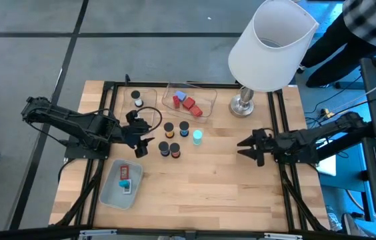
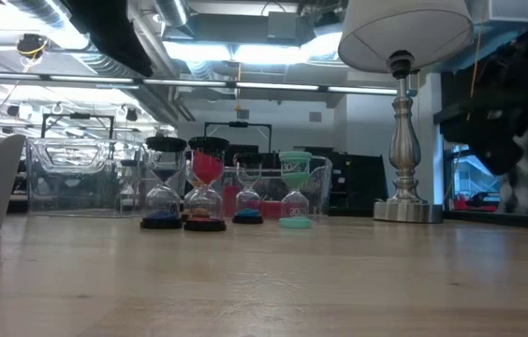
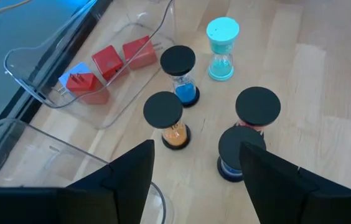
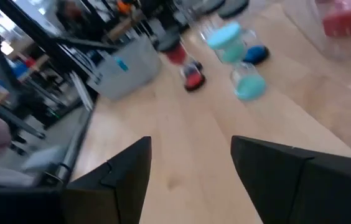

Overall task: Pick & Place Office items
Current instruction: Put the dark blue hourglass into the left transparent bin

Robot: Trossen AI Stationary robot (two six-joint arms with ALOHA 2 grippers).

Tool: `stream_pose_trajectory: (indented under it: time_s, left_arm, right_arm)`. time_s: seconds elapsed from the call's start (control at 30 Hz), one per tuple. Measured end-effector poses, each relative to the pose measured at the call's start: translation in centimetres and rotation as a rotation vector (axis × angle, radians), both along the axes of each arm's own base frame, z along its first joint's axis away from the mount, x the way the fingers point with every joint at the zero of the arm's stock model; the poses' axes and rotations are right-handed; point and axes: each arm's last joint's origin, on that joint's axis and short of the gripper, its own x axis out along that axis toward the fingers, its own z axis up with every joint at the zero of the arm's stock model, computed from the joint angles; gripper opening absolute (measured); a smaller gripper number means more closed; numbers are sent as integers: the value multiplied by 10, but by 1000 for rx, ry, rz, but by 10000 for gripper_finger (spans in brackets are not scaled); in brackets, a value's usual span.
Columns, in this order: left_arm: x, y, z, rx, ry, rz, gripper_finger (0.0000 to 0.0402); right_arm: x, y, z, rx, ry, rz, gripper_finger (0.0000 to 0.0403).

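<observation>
Pale wood-grain table (image 1: 201,187), six capped glass sand timers (image 1: 175,139), curved clear tray (image 1: 205,99)

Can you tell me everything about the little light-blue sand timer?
The teal sand timer is a small hourglass: clear glass bulbs between two round teal caps, with teal sand mostly in the top bulb. It stands upright on the wooden table, apart from the four black-capped timers nearby and just outside the clear tray. Nothing touches it; the left gripper, open, is short of it.
</observation>
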Motion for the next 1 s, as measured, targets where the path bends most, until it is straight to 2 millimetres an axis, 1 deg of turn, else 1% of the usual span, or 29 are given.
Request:
stream_pose_trajectory:
  time_s: [0.27,0.37,0.47,0.6,0.7,0.87,1.0]
  left_arm:
    - [0,0,0,0,0,0,231]
    - [0,0,0,2,1,-2,231]
    - [0,-1,0,34,18,-39,231]
    - [3,-5,-3,98,71,-134,231]
    - [12,-9,-9,71,99,-218,231]
    - [34,-18,-23,22,123,-333,231]
    - [44,-22,-36,2,178,-378,231]
  right_arm:
    - [-6,-2,11,38,-112,-1,224]
    - [-8,-5,15,51,-162,-35,224]
    - [-9,-8,18,48,-193,-62,224]
    - [-9,-11,18,-19,-199,-75,224]
    - [-9,-11,18,-28,-198,-78,224]
    - [-9,-11,18,-16,-198,-79,224]
    - [-9,-11,18,-16,-198,-79,224]
